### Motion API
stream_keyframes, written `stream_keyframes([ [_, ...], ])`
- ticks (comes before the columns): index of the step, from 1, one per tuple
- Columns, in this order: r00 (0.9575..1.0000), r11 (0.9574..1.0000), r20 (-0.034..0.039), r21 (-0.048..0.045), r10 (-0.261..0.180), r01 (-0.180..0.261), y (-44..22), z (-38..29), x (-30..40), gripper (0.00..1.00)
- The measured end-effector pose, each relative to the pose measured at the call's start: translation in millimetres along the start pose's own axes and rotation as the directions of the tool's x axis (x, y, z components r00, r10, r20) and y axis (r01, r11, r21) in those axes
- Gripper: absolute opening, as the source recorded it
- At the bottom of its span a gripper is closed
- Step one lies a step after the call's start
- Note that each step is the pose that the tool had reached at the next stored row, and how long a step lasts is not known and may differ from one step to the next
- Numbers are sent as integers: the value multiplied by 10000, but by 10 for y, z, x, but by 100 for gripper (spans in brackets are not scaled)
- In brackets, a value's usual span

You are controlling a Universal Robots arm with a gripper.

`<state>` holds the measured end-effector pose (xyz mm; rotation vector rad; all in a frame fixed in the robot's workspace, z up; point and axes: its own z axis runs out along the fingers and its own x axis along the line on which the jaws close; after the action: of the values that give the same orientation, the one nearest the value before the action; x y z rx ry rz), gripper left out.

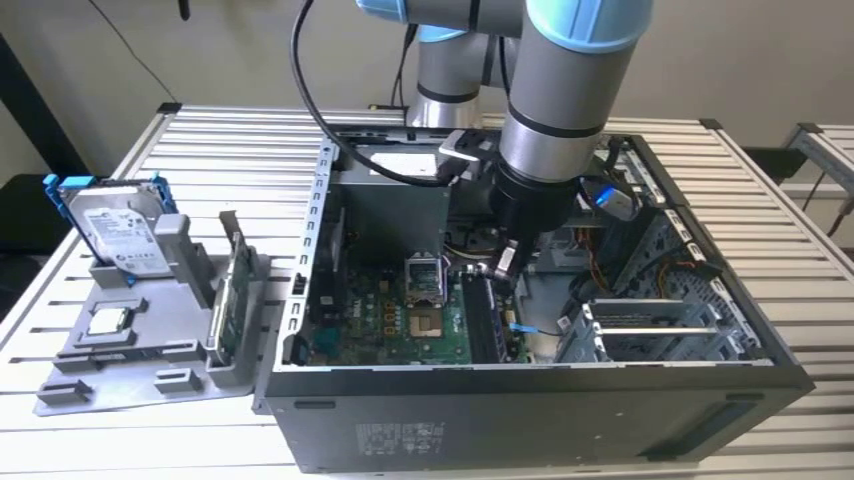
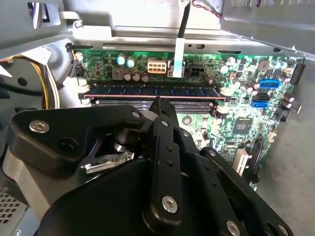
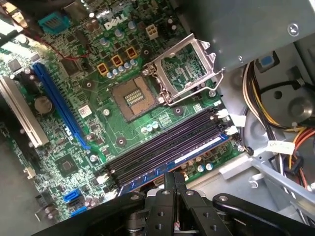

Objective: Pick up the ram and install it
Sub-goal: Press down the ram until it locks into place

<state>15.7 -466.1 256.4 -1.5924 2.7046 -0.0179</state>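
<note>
- In the exterior view, a grey and light-blue robot arm [image 1: 567, 110] reaches down from above into an open computer case [image 1: 534, 400] that lies on a white slatted desk [image 1: 214, 150]
- The hand [image 1: 505, 268] sits low inside the case, just above the memory slots of the green motherboard [image 1: 387, 325]
- In both wrist views the black fingers [image 3: 172, 189] are drawn together, with hardly any gap between them, and nothing shows gripped between the tips
- The ram [image 3: 197, 153] lies seated in a slot at the board's edge, directly beneath the fingertips; in the second wrist view the ram [image 2: 152, 92] runs lengthwise just beyond the fingertip
- Empty black memory slots [image 3: 162, 145] lie beside it, toward the open processor socket [image 3: 133, 97]
- On the exterior view's left, a grey holder tray [image 1: 120, 365] on the desk carries a silver hard drive [image 1: 120, 235] in a blue frame and a green circuit board [image 1: 238, 290] standing on edge
</note>
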Motion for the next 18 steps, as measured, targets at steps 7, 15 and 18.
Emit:
stream_keyframes([
  [7,9981,9981,6,1,-609,609,0,0,0,11],
  [15,9908,9908,15,4,-1350,1350,0,-1,0,11],
  [18,9874,9874,17,6,-1582,1582,0,-1,0,11],
])
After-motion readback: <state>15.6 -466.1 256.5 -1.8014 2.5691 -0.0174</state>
